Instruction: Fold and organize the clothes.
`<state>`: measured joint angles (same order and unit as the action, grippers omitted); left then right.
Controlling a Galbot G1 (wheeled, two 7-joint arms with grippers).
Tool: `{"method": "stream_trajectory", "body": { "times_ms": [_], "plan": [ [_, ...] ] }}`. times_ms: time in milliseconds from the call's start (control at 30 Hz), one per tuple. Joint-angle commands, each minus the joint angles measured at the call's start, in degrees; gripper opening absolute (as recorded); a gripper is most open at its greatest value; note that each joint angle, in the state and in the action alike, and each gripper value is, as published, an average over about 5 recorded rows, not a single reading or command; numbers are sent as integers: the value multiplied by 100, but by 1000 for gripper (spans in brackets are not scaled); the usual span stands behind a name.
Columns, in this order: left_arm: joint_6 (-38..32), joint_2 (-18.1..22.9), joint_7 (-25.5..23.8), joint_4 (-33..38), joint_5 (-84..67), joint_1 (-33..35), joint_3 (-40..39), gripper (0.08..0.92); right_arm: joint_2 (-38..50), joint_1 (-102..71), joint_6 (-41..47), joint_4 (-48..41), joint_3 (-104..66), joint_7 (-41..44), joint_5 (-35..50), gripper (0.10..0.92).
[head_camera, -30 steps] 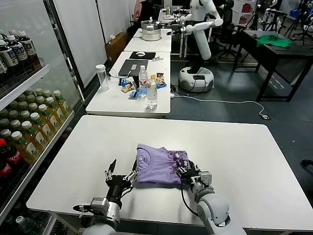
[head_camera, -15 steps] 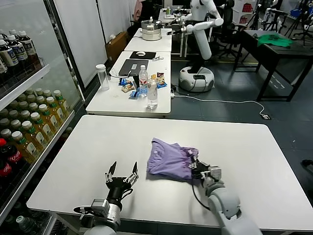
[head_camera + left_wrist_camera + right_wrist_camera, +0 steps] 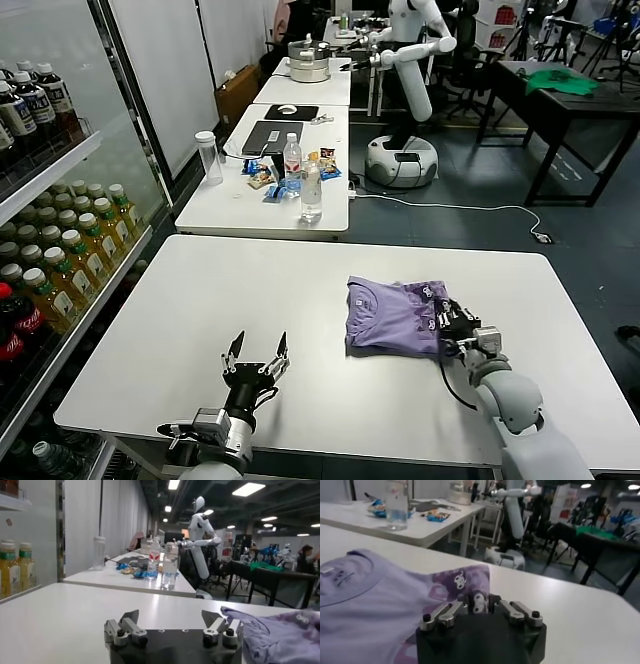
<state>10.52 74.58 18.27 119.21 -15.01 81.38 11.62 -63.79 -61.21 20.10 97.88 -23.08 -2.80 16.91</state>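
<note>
The lavender T-shirt (image 3: 395, 316) lies folded on the right half of the white table (image 3: 200, 300), its cartoon prints toward its right edge. My right gripper (image 3: 452, 322) is opening at that printed edge; in the right wrist view the cloth (image 3: 380, 595) is at the fingers of my right gripper (image 3: 479, 601). My left gripper (image 3: 256, 352) is open and empty near the table's front edge, well left of the shirt. In the left wrist view my left gripper (image 3: 172, 619) shows spread fingers, with the shirt (image 3: 280, 632) off to one side.
A second white table (image 3: 270, 190) behind holds bottles, snacks and a laptop. A drinks shelf (image 3: 50, 250) stands on the left. Another robot (image 3: 405, 90) and a dark table with green cloth (image 3: 560, 82) stand far back.
My right gripper has dragged the folded shirt to the right across the table, away from my left gripper. The left gripper stays open near the front edge.
</note>
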Motion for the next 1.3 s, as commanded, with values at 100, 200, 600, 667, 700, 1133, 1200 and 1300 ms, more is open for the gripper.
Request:
{"method": "stream_trajectory", "body": {
  "times_ms": [100,200,600,667,700,1133,1200,1300],
  "plan": [
    [-20,34,-96,139,120,150,-19,823,19,-1219,-1103,1125,-1028,-167,-190,496],
    [-36,53,-158,199,170,192,-22,823,-58,-1822,-1165,1699,-1333,-13,-143,583],
    [-47,114,-289,377,320,314,-85,823,-394,-3208,-1642,2571,-1758,184,-232,820],
    [-46,141,-300,411,352,349,-97,823,-435,-3219,-1731,2598,-1739,106,-258,822],
    [-47,152,-305,429,367,370,-100,823,-453,-3220,-1754,2614,-1730,83,-263,822],
    [-63,205,-362,599,557,608,-73,823,-485,-3155,-1764,2696,-1659,-6,-353,823],
    [-63,219,-373,610,583,617,-65,823,-491,-3152,-1766,2704,-1656,-18,-376,823],
    [-74,229,-400,629,620,628,-51,823,-518,-3164,-1743,2725,-1634,-33,-453,823]
  ]
}}
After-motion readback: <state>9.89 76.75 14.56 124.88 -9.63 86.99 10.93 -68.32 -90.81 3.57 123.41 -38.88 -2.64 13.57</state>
